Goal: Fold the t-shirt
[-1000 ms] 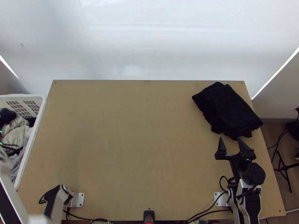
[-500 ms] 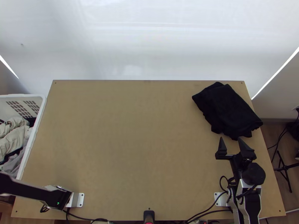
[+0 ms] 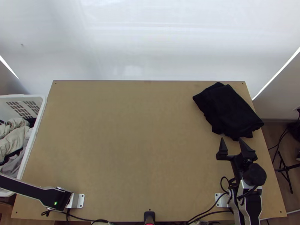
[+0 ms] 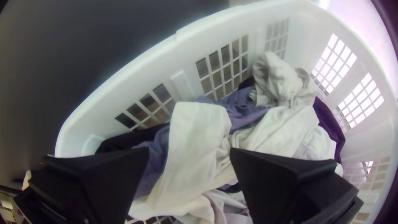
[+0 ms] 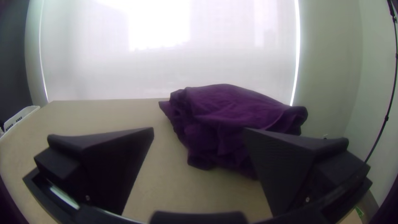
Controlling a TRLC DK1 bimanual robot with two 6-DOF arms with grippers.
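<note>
While the dark cloth point(image 3: 230, 110) lies lengthwise from far left to near right, the left gripper point(image 4: 190, 149) and right gripper point(image 3: 231, 138) stand spread apart.

Looking down in the top view, I have a white blind point(image 3: 150, 41) across twelve o'clock, with a bright slit of light point(image 3: 276, 73) beside it near two. A pale wall point(image 3: 283, 101) stands at three. Near four, a black tripod point(image 3: 287, 173) and dark cables point(image 3: 280, 144) show against my wooden floor point(image 3: 270, 137). A small black device point(image 3: 149, 216) sits at six.
</note>
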